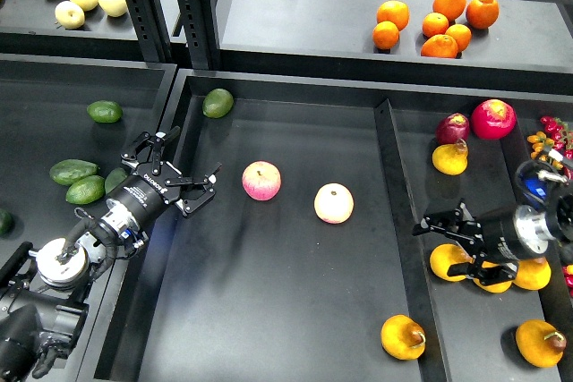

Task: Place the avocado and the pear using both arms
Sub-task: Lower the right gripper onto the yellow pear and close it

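Observation:
My left gripper [182, 170] is open and empty, over the wall between the left bin and the middle tray [295, 310]. Two long dark green avocados [72, 170] [86, 190] lie in the left bin just left of it, and a third [115, 179] is partly hidden by my arm. My right gripper [445, 244] is open, low over a cluster of yellow-orange pears [446, 262] in the right bin. I cannot tell whether it touches one. Another pear [403, 337] with a brown stem lies at the middle tray's front right.
Two pink-yellow apples [261, 181] [333, 203] lie mid-tray. A rounder avocado [218, 102] sits at the tray's back left, another [105, 112] in the left bin. Red fruit [493, 118] and more pears [541, 343] are in the right bin. Oranges [436, 22] sit on the back shelf.

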`<state>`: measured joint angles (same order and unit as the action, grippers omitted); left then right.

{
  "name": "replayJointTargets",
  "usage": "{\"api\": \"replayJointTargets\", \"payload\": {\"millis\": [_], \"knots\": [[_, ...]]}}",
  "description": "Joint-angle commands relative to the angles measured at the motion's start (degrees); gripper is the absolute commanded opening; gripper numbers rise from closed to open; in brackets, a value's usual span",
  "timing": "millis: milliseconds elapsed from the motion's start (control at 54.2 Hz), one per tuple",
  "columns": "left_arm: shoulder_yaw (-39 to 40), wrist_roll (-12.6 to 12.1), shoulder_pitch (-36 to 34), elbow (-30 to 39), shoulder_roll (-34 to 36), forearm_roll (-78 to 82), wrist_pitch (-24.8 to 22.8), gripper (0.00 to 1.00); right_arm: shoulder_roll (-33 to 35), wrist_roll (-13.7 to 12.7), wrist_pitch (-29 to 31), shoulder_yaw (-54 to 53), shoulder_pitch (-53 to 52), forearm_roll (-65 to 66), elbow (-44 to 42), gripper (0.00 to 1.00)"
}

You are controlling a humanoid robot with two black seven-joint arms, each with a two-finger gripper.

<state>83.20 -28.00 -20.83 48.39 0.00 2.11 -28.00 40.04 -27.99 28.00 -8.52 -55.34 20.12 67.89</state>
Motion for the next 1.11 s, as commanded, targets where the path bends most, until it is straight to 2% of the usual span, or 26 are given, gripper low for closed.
{"api": "replayJointTargets", "payload": {"millis": [0, 516, 1088], "knots": [[-0.05, 0.00, 0.27, 0.65, 0.00, 0.00, 0.00, 0.99, -1.19, -0.01, 0.00, 3.41, -2.23, 0.01, -0.65, 1.00], [-0.05, 0.00, 1.76, 1.80, 0.00, -0.09, 0.00, 0.99, -4.89, -0.01, 0.00, 14.31, -6.01, 2.46, -0.83, 1.00], [0.12, 0.00, 2.29, 3.03, 0.00, 0.00, 0.00, 0.99, -13.15, -0.01, 0.00, 21.43, -2.14, 5.72, -2.05, 1.00]]}}
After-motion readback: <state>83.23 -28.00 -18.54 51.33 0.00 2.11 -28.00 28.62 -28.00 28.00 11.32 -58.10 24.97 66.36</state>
